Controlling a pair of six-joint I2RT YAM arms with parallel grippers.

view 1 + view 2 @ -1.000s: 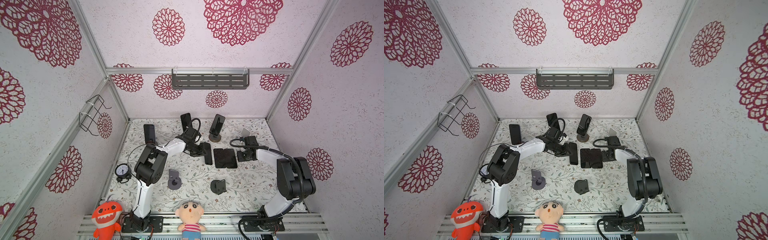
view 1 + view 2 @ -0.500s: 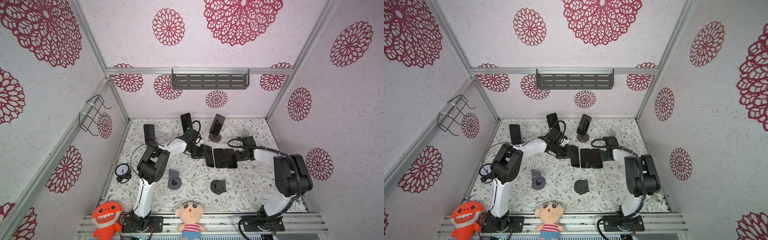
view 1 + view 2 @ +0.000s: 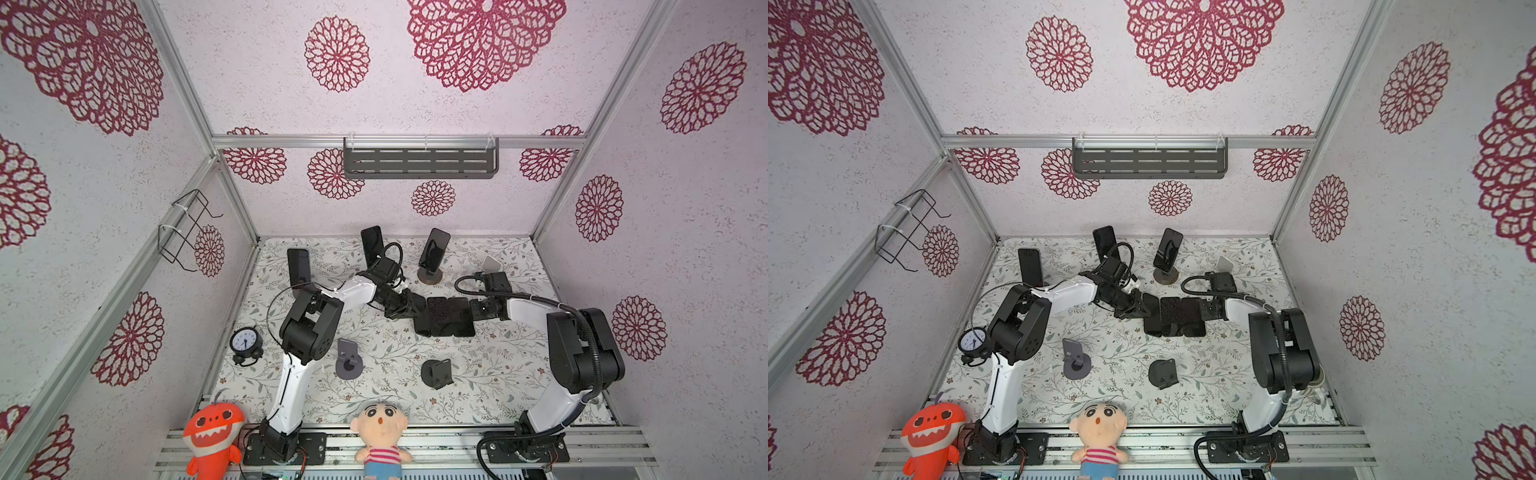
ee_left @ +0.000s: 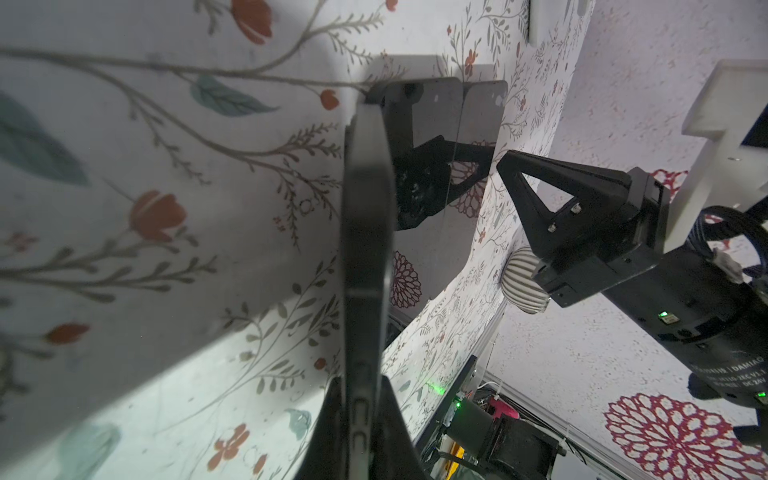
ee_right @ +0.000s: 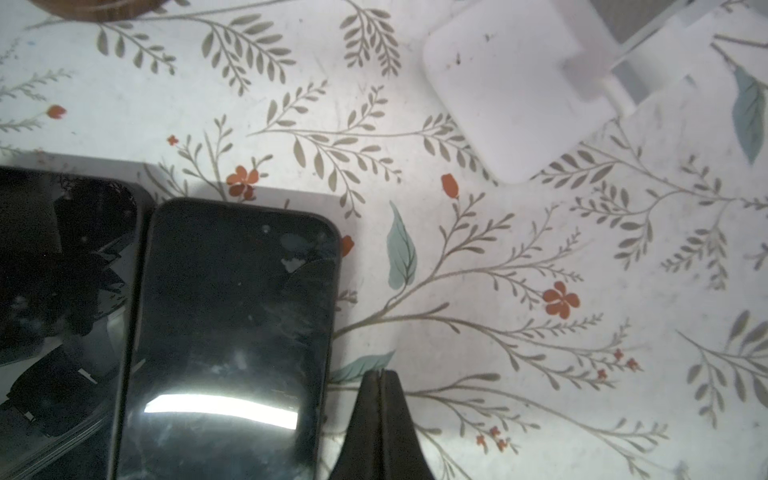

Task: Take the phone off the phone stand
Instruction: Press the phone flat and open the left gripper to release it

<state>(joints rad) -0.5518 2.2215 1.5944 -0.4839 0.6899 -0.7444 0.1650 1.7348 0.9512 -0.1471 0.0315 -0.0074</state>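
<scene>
Covering the cell floor, the floral tabletop point(image 3: 395, 399) carries everything inspected. The left gripper point(image 4: 360, 386) is clamped on the held phone point(image 4: 365, 232), a black handset carried edge-up at mid-tabletop, tight beside two flat phones point(image 3: 441, 316) lying side by side. Whether its lower edge rests on the tabletop cannot be told. Judgement: the handset is clear of any stand and the step in hand is the set-down. The next move calls for laying it flat and parting the jaws without riding onto its neighbour. The right gripper point(image 5: 381, 378) is closed on nothing, its tips just beside the outer edge of the far flat phone point(image 5: 232, 332), seemingly placed to brace the row. Along the rear, a left rear phone point(image 3: 298, 266), a middle rear phone point(image 3: 372, 246) and a right rear phone point(image 3: 434, 249) sit upright on stands. A white stand point(image 3: 491, 264), a grey stand point(image 3: 349, 363) and a black stand point(image 3: 436, 373) are empty, well apart from the set-down spot. An alarm clock point(image 3: 246, 344) sits at the left margin. Only the row itself crowds the placement.
</scene>
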